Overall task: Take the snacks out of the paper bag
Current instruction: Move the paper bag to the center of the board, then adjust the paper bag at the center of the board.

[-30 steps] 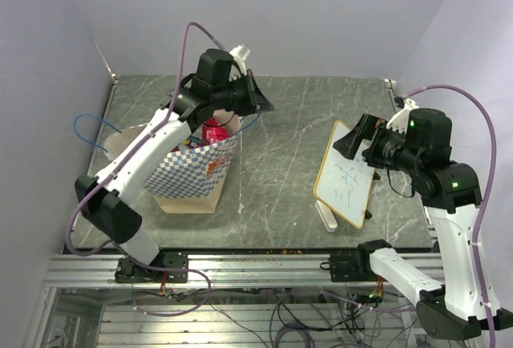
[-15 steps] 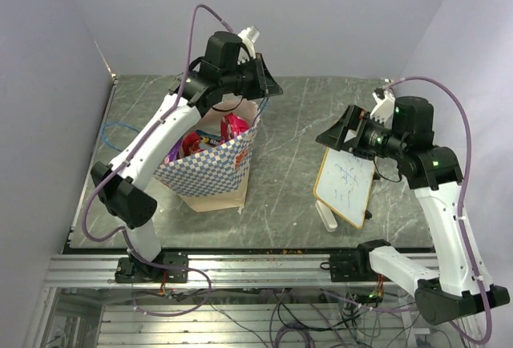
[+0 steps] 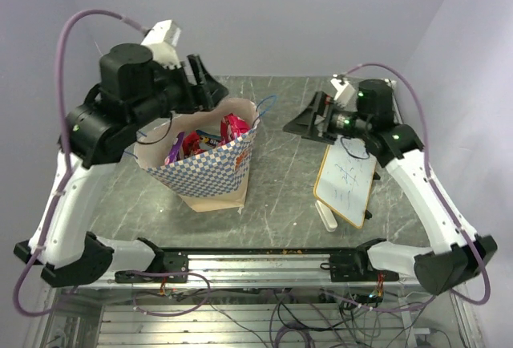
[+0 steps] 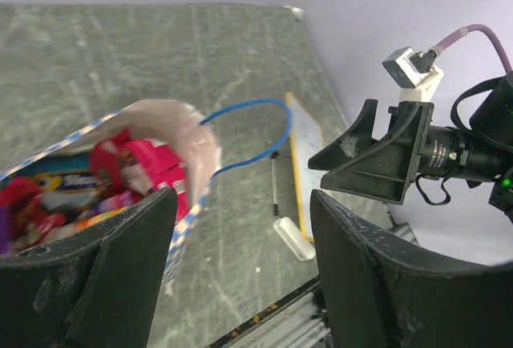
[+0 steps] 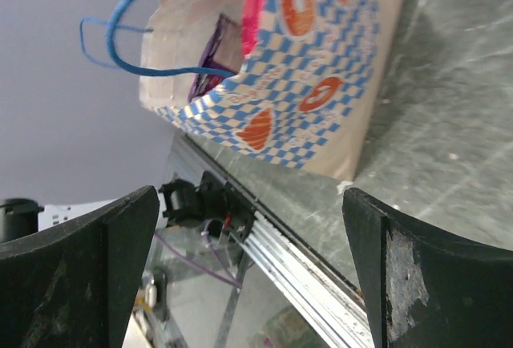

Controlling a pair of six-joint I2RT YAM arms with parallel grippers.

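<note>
The checkered paper bag (image 3: 210, 170) stands upright left of the table's middle, its mouth open. Inside it lie the snacks (image 3: 205, 141): red, pink and purple packets. My left gripper (image 3: 207, 85) hangs open above the bag's far rim and touches nothing. In the left wrist view, the snacks (image 4: 132, 167) show at the lower left under my left gripper (image 4: 240, 204). My right gripper (image 3: 303, 122) is open in the air to the right of the bag and points at it. In the right wrist view, the paper bag (image 5: 309, 83) lies beyond my right gripper (image 5: 250, 204).
A wood-framed whiteboard (image 3: 346, 176) lies on the right of the table (image 3: 280, 196), with a white eraser (image 3: 327, 218) at its near corner. The bag's blue string handles (image 5: 136, 11) stick up from its rim. Walls close in on the left and the back.
My left gripper has opened, risen and drawn back to the left from the bag's rim. The bag has shifted right and stands upright. My right arm has swung left toward the bag.
</note>
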